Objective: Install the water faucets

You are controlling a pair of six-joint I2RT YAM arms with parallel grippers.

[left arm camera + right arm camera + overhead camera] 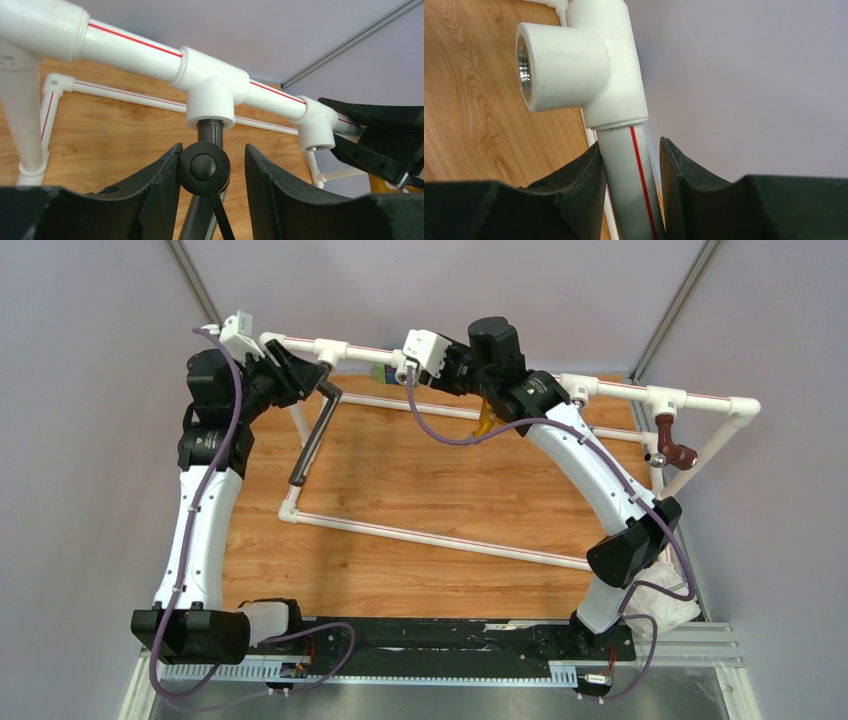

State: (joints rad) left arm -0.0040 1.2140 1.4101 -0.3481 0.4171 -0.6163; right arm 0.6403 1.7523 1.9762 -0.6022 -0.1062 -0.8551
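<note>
Over the desk's (420,480) far-left corner, the left gripper (212,147) loosely straddles the dark faucet (204,167), a gap on one side, its stem seated in the white tee (212,95), likely readying a twist, while the right gripper (631,145) clamps the pipe (626,170), steadying the frame.

The dark faucet (312,435) is a long bent tube. Its top sits in a white tee (210,95), body slanting downward.

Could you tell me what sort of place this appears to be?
Most likely a robotics lab test cell, not a real bathroom or kitchen: a white pipe frame stands on a wood-grain table, enclosed by plain grey panels, with a slotted metal rail along the near edge.
</note>
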